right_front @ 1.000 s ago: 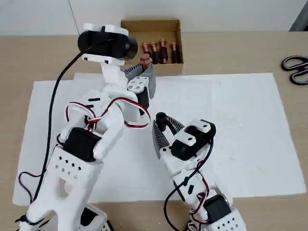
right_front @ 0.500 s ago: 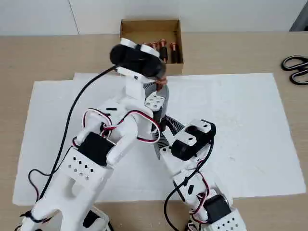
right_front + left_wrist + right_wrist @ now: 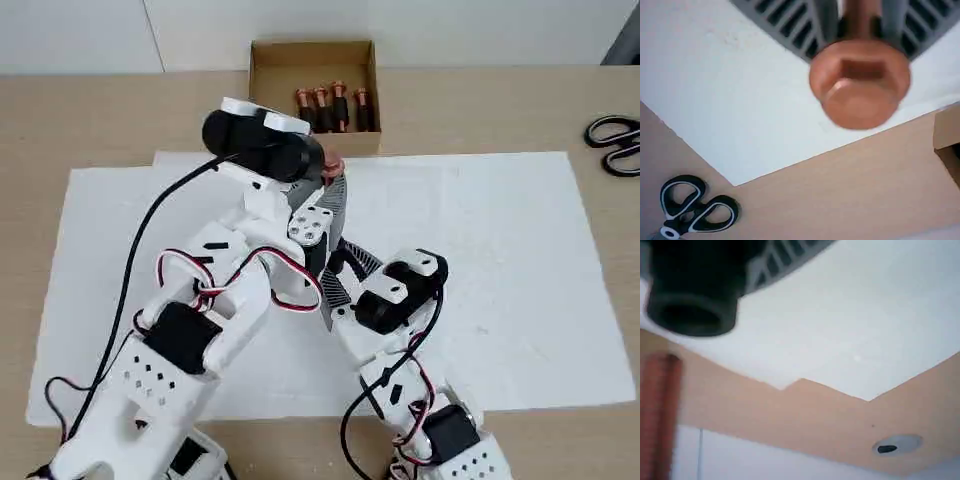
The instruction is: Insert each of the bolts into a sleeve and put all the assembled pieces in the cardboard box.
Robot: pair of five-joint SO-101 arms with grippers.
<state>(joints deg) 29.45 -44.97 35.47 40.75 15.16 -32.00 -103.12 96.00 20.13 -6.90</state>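
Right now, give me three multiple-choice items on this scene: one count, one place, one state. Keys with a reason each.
1. How many assembled pieces lie in the cardboard box?
A two
B four
C six

2. Where do the scissors lie?
A in the cardboard box
B on the bare table, beside the white paper
C under an arm

3. What is the left gripper doing?
A shut on a copper bolt
B shut on the scissors
C open, holding nothing

Key:
1 B: four copper-and-black pieces lie side by side.
2 B: they lie past the paper's edge.
3 A: the bolt's shaft sits between the fingers.
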